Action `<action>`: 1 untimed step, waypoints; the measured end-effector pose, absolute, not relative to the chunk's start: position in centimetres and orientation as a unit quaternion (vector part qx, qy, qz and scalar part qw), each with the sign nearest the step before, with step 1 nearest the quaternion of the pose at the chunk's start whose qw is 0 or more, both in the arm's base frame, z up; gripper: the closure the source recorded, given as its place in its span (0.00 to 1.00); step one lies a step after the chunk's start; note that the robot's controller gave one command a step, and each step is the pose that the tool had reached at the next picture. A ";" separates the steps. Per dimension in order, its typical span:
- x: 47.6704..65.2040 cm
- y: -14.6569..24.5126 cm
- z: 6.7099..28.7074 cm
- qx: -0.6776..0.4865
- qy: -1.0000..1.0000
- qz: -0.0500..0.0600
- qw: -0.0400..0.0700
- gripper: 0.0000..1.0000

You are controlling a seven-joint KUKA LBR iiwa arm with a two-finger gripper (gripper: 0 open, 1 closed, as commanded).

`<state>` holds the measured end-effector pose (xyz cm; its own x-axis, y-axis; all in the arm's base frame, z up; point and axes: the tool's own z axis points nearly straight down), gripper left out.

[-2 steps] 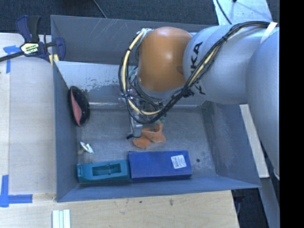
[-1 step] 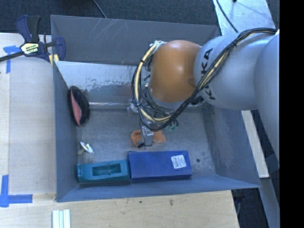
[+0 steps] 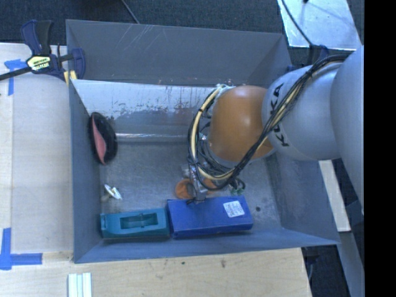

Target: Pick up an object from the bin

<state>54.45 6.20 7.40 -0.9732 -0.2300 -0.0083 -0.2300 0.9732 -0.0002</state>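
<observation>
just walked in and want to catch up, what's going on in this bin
A KUKA arm reaches into the grey bin from the right. Its tool is low near the front, beside a small orange thing and at the back edge of a dark blue box. Nothing looks lifted yet. A teal box lies left of the blue one, and a black and pink thing leans on the left wall.
</observation>
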 end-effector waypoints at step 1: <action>54.4 6.2 7.4 -0.116 0.993 0.000 0.004 1.00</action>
